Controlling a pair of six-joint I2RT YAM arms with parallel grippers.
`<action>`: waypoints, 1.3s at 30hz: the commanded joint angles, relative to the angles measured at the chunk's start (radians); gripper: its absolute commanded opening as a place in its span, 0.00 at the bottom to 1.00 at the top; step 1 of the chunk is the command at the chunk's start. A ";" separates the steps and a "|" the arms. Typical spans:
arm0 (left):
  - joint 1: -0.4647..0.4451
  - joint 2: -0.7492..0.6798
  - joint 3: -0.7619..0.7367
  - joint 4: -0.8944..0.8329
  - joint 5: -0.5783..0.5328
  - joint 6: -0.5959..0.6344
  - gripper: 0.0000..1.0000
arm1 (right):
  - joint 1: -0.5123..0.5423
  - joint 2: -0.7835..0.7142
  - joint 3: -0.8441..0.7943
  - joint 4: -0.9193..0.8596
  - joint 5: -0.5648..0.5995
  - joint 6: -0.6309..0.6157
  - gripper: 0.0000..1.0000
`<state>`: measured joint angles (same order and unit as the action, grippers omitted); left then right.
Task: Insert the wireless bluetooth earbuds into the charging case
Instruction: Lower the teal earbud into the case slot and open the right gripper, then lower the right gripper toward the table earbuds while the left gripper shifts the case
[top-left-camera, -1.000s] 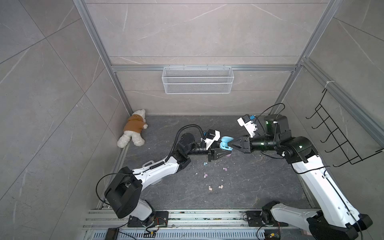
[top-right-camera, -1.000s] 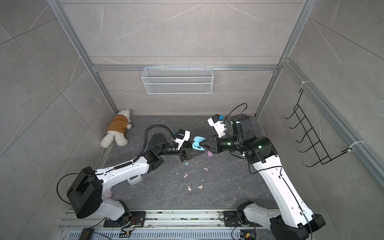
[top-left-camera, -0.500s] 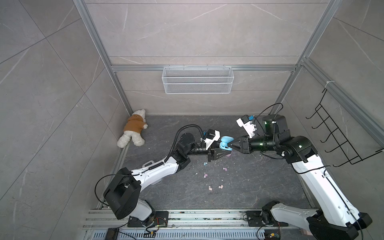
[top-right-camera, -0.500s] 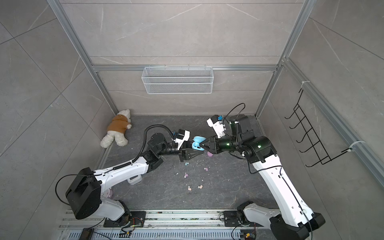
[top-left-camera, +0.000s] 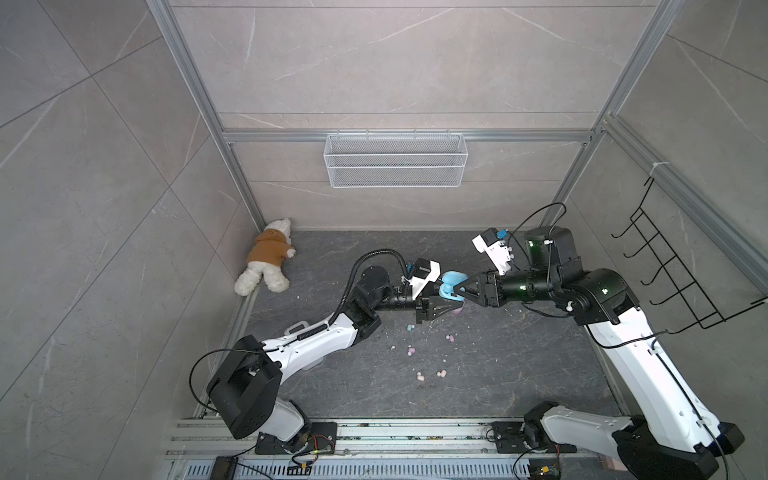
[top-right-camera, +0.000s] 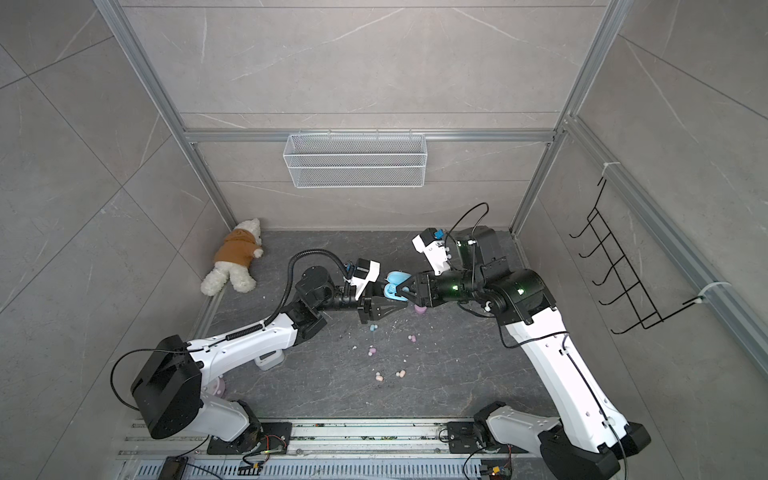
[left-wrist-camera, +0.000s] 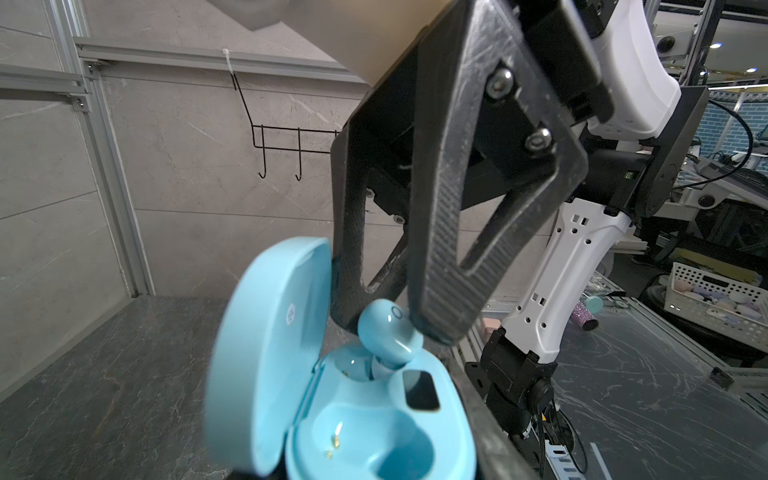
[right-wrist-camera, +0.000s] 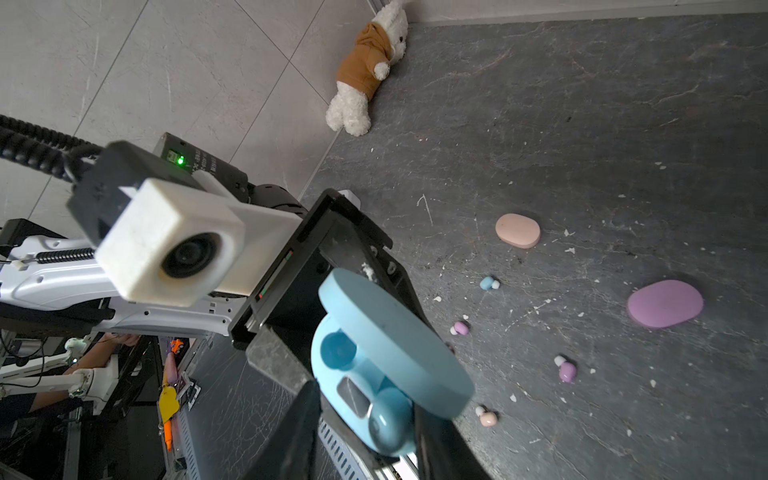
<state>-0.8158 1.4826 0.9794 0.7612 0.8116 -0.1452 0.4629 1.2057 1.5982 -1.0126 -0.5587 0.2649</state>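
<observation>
while the right gripper's (left-wrist-camera: 385, 326) two fingers (left-wrist-camera: 436, 257) flank a blue bud (left-wrist-camera: 388, 338), i cannot tell whether they still pinch it or have begun to let go. the bud stands half in a socket of the open blue case (left-wrist-camera: 374, 440), by its raised lid (left-wrist-camera: 266, 353). the left gripper (top-left-camera: 448, 300) is clamped on the case and holds it off the floor (right-wrist-camera: 623, 124). both arms sit much as they did a second ago. on the floor lie a second blue bud (right-wrist-camera: 486, 283), lilac buds (right-wrist-camera: 460, 328) (right-wrist-camera: 567, 371) and a peach bud (right-wrist-camera: 488, 419), then a closed peach case (right-wrist-camera: 518, 230) and lilac case (right-wrist-camera: 665, 303). a bear (top-left-camera: 268, 259) lies in the far corner.
</observation>
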 joint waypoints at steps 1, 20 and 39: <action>-0.013 -0.024 0.025 0.056 0.020 0.015 0.14 | 0.006 0.018 0.032 -0.029 0.046 -0.018 0.44; 0.030 -0.055 -0.002 -0.042 -0.067 0.099 0.14 | 0.022 -0.016 0.112 -0.126 0.017 -0.046 0.54; 0.245 -0.318 -0.193 -0.208 -0.188 0.099 0.14 | 0.036 -0.084 -0.533 0.237 0.121 0.218 0.63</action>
<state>-0.5861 1.2247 0.7956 0.5667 0.6556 -0.0780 0.4820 1.0813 1.1767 -0.9325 -0.4812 0.3748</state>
